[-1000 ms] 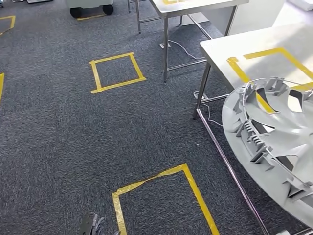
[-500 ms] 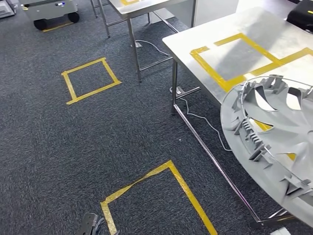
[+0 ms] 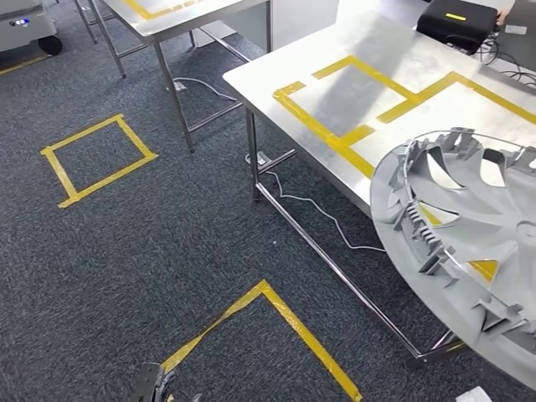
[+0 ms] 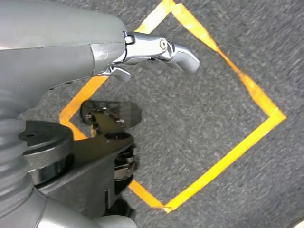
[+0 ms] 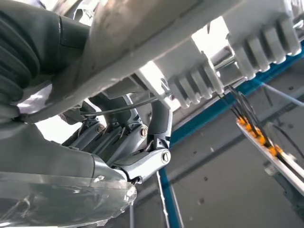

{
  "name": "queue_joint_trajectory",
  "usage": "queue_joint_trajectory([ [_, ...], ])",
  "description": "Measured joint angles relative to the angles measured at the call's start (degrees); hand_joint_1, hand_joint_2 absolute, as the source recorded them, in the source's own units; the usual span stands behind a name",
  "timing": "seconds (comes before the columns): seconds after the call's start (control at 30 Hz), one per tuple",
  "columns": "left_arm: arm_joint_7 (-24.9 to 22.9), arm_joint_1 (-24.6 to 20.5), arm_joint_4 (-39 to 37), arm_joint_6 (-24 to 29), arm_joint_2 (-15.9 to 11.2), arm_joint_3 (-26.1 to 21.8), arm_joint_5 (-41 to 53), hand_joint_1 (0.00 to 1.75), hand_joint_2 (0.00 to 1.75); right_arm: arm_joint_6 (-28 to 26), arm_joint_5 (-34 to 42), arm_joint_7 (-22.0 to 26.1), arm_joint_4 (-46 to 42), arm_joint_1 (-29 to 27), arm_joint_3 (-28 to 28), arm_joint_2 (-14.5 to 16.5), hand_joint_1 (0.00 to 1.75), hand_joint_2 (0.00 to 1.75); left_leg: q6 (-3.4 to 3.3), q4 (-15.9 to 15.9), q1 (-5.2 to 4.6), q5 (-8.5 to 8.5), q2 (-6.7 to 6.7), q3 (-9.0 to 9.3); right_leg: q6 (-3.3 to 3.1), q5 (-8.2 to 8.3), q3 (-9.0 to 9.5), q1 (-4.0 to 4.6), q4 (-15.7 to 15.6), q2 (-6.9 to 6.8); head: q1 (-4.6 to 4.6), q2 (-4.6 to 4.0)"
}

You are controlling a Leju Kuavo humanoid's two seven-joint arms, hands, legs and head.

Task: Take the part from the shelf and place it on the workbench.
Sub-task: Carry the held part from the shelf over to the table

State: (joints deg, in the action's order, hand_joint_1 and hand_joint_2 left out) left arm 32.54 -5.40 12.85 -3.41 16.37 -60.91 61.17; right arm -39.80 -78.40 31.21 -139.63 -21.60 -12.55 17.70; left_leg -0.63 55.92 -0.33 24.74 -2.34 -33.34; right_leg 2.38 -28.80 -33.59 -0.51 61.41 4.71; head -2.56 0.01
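- The large round grey plastic wheel cover, ribbed and clipped on its inner face, is seen at the right of the head view, carried tilted, with its far portion over the near edge of the steel worktop and its near portion over the carpet.
- The right hand is clenched on the wheel cover; in the right wrist view its fingers are hooked over the cover's rim.
- The left hand is released and holds nothing; it hangs over the dark grey carpet floor, above a square of yellow tape.
- Yellow tape outlines are marked on the worktop, and a black case lies at its far edge.
- The placing step is judged not yet done: the cover is not resting on the worktop.
- Risk: with the cover gripped at one rim only, slippage or rotation in the hand is possible because of its broad overhang.
- Risk: the low edge of the tilted cover may strike the worktop edge if it is brought in too low.
- Risk: release before the cover is fully above the surface would let it tip onto the floor.
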Motion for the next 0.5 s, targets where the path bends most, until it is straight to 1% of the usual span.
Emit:
queue_joint_trajectory([
  [0.03,0.0,0.0,0.0,0.0,0.0,0.0,0.0,0.0,1.75,0.0,0.0,0.0,0.0,0.0,0.0,0.0,1.75,1.75,-0.19,-0.1,0.01,0.22,0.52,0.41,0.07,-1.49,-1.41,0.17,2.8,-1.66,0.17,0.0],
  [0.07,0.0,0.1,0.0,0.0,0.0,0.0,0.0,0.0,1.75,0.0,0.0,0.0,0.1,0.0,0.1,0.0,1.75,1.75,-0.35,-0.1,-0.05,0.55,1.11,0.74,0.19,-3.13,-3.39,0.31,6.5,-3.0,0.32,-0.01],
  [0.1,0.0,0.2,0.0,0.0,0.0,0.0,0.0,0.0,1.75,0.0,-0.1,0.0,0.2,0.0,0.1,0.0,1.75,1.75,-0.42,-0.1,-0.09,0.91,1.76,1.05,0.38,-4.48,-5.57,0.31,10.3,-3.64,0.4,-0.01],
  [0.13,0.0,0.3,0.0,0.0,-0.1,0.0,0.0,0.0,1.75,0.0,-0.2,-0.1,0.3,0.0,0.1,0.0,1.75,1.75,-0.43,-0.1,-0.11,1.32,2.46,1.45,0.61,-5.22,-7.44,0.27,13.2,-4.01,0.43,-0.01],
  [0.17,0.0,0.3,0.0,0.0,-0.1,0.0,0.0,0.0,1.75,0.0,-0.4,-0.2,0.6,0.0,0.2,0.0,1.75,1.75,-0.37,-0.1,-0.09,1.73,3.08,1.93,0.85,-4.68,-8.19,0.19,13.8,-4.21,0.44,-0.01],
  [0.2,0.0,0.4,0.0,0.0,-0.1,0.0,0.0,0.0,1.75,0.0,-0.7,-0.3,0.8,0.0,0.4,0.0,1.75,1.75,-0.27,-0.1,-0.05,2.16,3.66,2.52,1.05,-3.11,-7.85,0.09,12.3,-4.46,0.48,-0.01],
  [0.23,0.0,0.4,0.0,0.0,-0.2,0.0,-0.1,0.0,1.75,0.0,-1.1,-0.4,1.2,0.0,0.6,0.0,1.75,1.75,-0.1,-0.1,0.0,2.7,4.22,3.28,1.17,-0.6,-6.41,-0.01,8.7,-5.02,0.49,-0.01],
  [0.27,0.0,0.4,0.0,-0.1,-0.2,0.0,-0.2,0.0,1.75,0.0,-1.6,-0.5,1.6,0.0,1.0,-0.1,1.75,1.75,0.17,-0.1,0.02,3.24,4.73,4.04,1.23,1.39,-4.74,0.05,4.9,-5.95,0.54,-0.01],
  [0.3,0.0,0.4,0.0,-0.1,-0.4,0.0,-0.3,0.0,1.75,0.0,-2.1,-0.7,2.1,0.0,1.5,-0.1,1.75,1.75,0.53,0.0,-0.06,3.77,5.16,4.62,0.97,2.3,-3.3,0.21,1.5,-6.79,0.66,-0.01],
  [0.33,0.0,0.4,0.0,-0.2,-0.5,-0.1,-0.6,0.0,1.75,0.1,-2.9,-0.9,2.7,0.1,2.1,-0.2,1.75,1.75,0.9,0.0,-0.15,4.28,5.61,5.01,0.49,2.78,-2.18,0.37,-0.8,-7.46,0.69,-0.01],
  [0.37,0.0,0.4,0.0,-0.3,-0.8,-0.2,-0.9,0.0,1.75,0.1,-3.7,-1.4,3.5,0.2,2.9,-0.2,1.75,1.75,1.27,0.1,-0.28,4.62,6.0,5.29,-0.12,2.31,-1.84,0.57,-1.4,-7.64,0.63,-0.01],
  [0.4,0.0,0.4,0.0,-0.5,-1.0,-0.2,-1.6,0.0,1.75,0.1,-4.9,-2.2,4.3,0.3,3.8,-0.3,1.75,1.75,1.56,0.2,-0.33,4.85,6.32,5.52,-0.8,2.05,-1.59,0.63,-1.7,-7.3,0.59,-0.01],
  [0.43,0.0,0.3,0.0,-0.7,-1.2,-0.3,-2.4,0.0,1.75,0.1,-6.4,-3.6,5.3,0.4,4.8,-0.4,1.75,1.75,1.79,0.4,-0.26,4.95,6.53,5.67,-1.29,2.23,-1.22,0.58,-1.6,-6.84,0.41,0.0],
  [0.47,0.0,0.3,0.0,-0.9,-1.3,-0.3,-3.4,0.0,1.75,0.2,-7.9,-5.4,6.3,0.7,5.9,-0.6,1.75,1.75,2.05,1.5,-0.13,4.87,6.13,5.45,-1.7,2.11,-0.8,0.53,-1.7,-6.46,0.32,0.0],
  [0.5,-0.1,0.2,0.0,-1.0,-1.6,-0.3,-4.3,0.0,1.75,0.2,-9.4,-7.5,7.6,1.0,7.3,-0.9,1.75,1.75,2.29,3.6,0.02,4.94,5.37,4.37,-2.08,1.9,-0.22,0.45,-1.9,-6.14,0.29,0.0],
])
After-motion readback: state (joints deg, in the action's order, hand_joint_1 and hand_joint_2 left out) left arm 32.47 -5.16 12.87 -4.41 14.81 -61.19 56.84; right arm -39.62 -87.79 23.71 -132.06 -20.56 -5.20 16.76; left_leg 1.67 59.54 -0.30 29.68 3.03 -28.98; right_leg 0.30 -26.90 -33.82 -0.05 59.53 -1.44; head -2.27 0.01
